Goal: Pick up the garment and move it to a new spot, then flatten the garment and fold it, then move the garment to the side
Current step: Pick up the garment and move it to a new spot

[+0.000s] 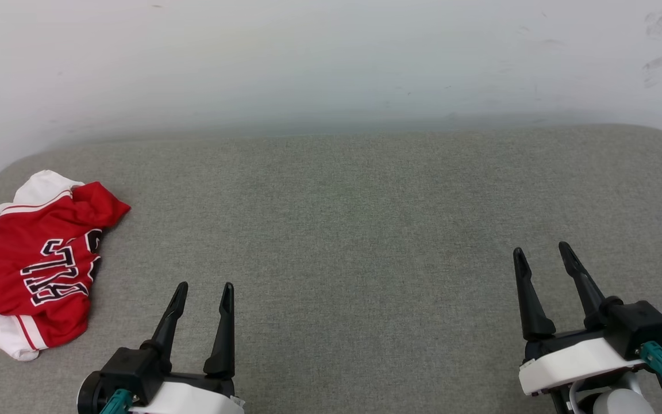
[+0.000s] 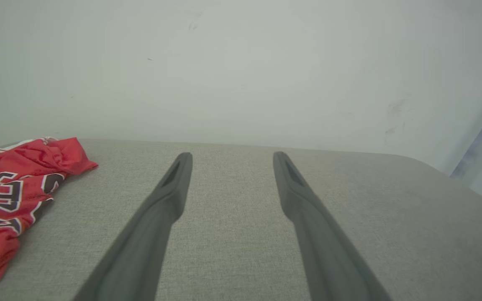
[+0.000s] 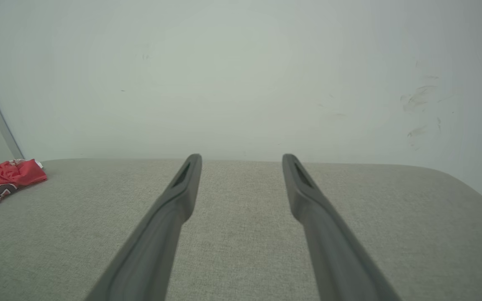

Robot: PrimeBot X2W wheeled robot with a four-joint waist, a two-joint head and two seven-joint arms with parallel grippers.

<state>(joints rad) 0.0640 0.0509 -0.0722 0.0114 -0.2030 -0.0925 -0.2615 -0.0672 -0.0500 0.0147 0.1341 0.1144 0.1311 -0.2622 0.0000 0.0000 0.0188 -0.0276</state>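
at the far left of the grey fabric worktop (image 1: 337, 230), close to its rounded corner, we see the garment (image 1: 38, 259) lying in a loose, crumpled heap. it is a red jersey with white sleeves showing at its far and near ends, red-and-white striped trim along the left edge, and black, white-outlined lettering turned sideways across the front. part of the red cloth is folded over itself at the far right of the heap, so we cannot read the whole print. our left gripper (image 1: 205, 287) hovers at the lower left of the head view, just to the right of the garment and apart from it, with its two dark fingers spread and nothing between them. in the left wrist view the garment (image 2: 11, 188) sits off to the left of those fingers, and bare fabric shows between them. our right gripper (image 1: 541, 249) is at the lower right, well apart from the garment, its fingers likewise spread wide and holding nothing. in the right wrist view the garment (image 3: 2, 179) appears as a small red bundle at the far left edge of the worktop. behind the worktop rises a pale wall (image 1: 308, 57) with a few dark scuff marks near its upper right.
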